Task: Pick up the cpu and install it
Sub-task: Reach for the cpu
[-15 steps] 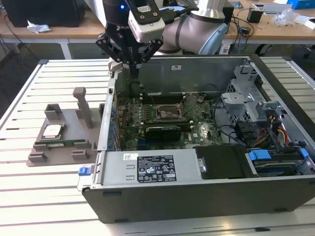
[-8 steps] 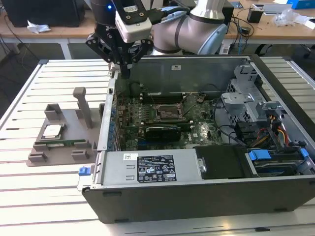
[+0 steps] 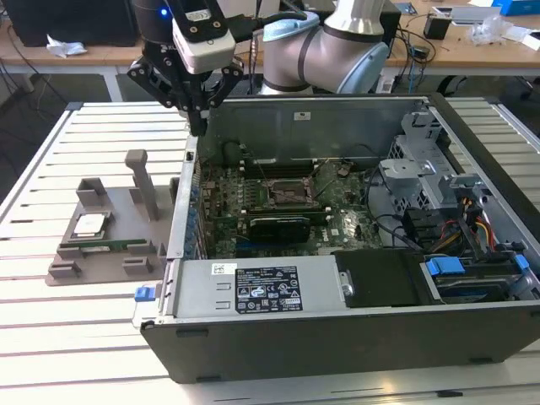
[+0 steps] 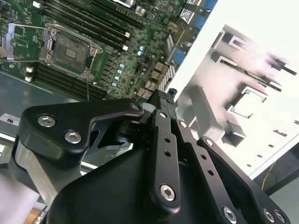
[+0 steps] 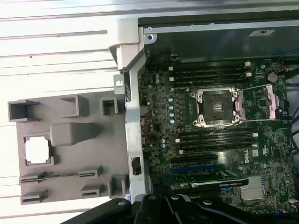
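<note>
White slatted counter (image 3: 51, 160) carries an open computer case (image 3: 337, 346) and, just beside it on the exterior view's left, a grey tray (image 3: 139, 211). The cpu (image 3: 89, 224) lies flat in that tray, untouched and well apart from the bare socket (image 3: 289, 194) on the board, so the pick-up looks not yet begun. The hand (image 3: 199, 122) hangs pointing straight down above the far end of the case's left wall, fingers drawn together on nothing. By my reckoning, a grasp calls for centring over the tray, nearer and further left, with the fingers parted.
</note>
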{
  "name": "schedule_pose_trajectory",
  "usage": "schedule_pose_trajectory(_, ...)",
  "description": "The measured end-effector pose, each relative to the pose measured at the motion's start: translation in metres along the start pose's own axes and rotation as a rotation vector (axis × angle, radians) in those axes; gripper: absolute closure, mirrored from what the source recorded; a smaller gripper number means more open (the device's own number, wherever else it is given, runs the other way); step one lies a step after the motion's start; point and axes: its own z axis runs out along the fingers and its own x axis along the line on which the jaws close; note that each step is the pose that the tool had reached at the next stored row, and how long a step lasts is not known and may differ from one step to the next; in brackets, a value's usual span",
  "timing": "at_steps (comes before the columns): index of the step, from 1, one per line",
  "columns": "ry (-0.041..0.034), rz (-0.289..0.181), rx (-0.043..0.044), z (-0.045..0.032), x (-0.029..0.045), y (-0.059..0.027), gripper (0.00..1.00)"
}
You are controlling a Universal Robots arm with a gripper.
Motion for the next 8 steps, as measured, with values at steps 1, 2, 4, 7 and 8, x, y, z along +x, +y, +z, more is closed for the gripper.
schedule_pose_trajectory(1, 0.0, 0.0, 0.0, -0.0001, 0.0025, -0.0002, 0.89)
schedule_pose_trajectory(2, 0.0, 0.0, 0.0001, -0.0002, 0.0053, -0.0004, 0.89)
schedule_pose_trajectory(4, 0.0, 0.0, 0.0, -0.0003, 0.0107, -0.0008, 0.89)
schedule_pose_trajectory(7, 0.0, 0.0, 0.0, -0.0006, 0.0229, -0.0017, 0.89)
schedule_pose_trajectory(8, 0.0, 0.0, 0.0, -0.0007, 0.0248, -0.0019, 0.89)
